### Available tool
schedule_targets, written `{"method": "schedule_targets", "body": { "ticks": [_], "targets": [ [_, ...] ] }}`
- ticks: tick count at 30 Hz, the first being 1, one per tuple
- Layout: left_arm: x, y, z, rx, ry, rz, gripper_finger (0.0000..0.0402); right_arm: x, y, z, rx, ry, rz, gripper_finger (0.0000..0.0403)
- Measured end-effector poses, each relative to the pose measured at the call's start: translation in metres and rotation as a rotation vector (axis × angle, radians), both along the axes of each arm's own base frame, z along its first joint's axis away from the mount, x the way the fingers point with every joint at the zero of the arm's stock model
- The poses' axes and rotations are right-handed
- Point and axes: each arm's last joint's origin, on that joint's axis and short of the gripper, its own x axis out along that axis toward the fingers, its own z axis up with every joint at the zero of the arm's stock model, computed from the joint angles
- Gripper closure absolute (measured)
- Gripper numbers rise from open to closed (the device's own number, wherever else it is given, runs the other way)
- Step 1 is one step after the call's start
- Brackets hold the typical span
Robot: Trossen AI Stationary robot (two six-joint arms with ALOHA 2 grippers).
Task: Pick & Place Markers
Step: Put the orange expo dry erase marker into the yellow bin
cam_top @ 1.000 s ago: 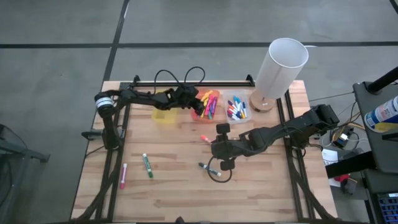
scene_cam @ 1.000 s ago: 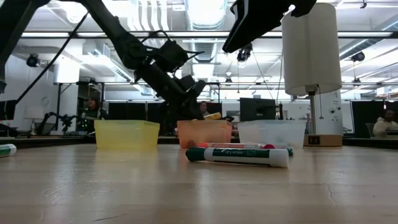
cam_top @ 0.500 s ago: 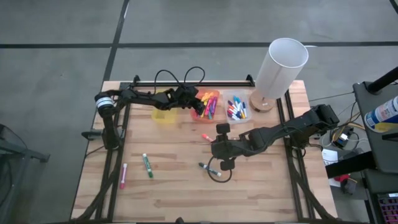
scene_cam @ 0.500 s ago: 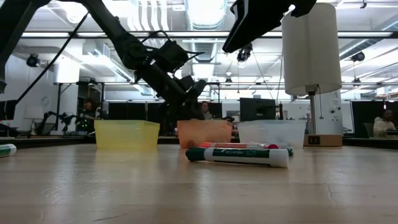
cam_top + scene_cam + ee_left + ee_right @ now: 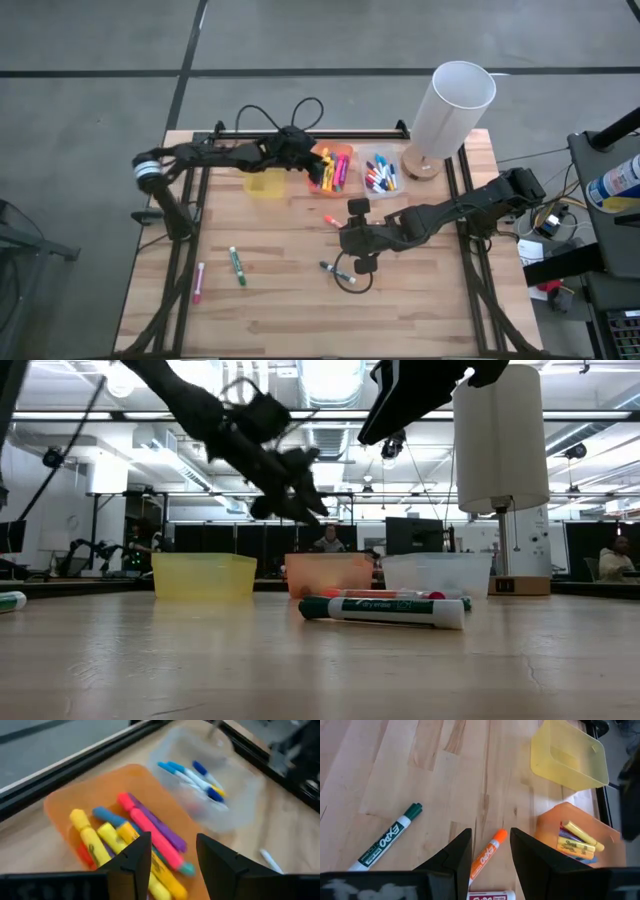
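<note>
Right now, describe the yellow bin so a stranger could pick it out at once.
Start at the tall white cylinder on the table's far right corner and follow the far edge leftward along the row of three small bins. The yellow bin is the last one, left of the orange bin and the clear bin. Unlike those two, which hold markers, it looks empty.

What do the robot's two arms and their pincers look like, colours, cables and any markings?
Both arms are dark, nearly black, built of jointed segments. The left arm has a pale silver-white band around its elbow joint, and thin black cables loop above its wrist. The right arm looks all dark and blocky, with a thin black cable curling beside it. The left pincer and right pincer each have two flat, dark fingers.
</note>
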Motion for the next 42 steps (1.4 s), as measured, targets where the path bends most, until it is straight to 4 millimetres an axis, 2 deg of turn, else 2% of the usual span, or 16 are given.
{"method": "schedule_targets", "body": {
  "ticks": [7,14,19,26,34,42],
  "targets": [
    [-0.048,-0.040,0.047,-0.005,0.074,-0.101,0.0253,0.000,0.000,0.000,0.000,0.000,0.000,0.0275],
    [-0.093,-0.080,0.068,0.027,-0.080,-0.147,0.0253,0.000,0.000,0.000,0.000,0.000,0.000,0.0275],
    [-0.112,-0.093,0.063,0.061,-0.227,-0.160,0.0253,0.000,0.000,0.000,0.000,0.000,0.000,0.0275],
    [-0.127,-0.104,0.046,0.077,-0.394,-0.174,0.0253,0.000,0.000,0.000,0.000,0.000,0.000,0.0275],
    [-0.131,-0.121,0.038,0.103,-0.592,-0.297,0.0253,0.000,0.000,0.000,0.000,0.000,0.000,0.0275],
    [-0.129,-0.133,0.037,0.139,-0.592,-0.364,0.0253,0.000,0.000,0.000,0.000,0.000,0.000,0.0275]
  ]
}}
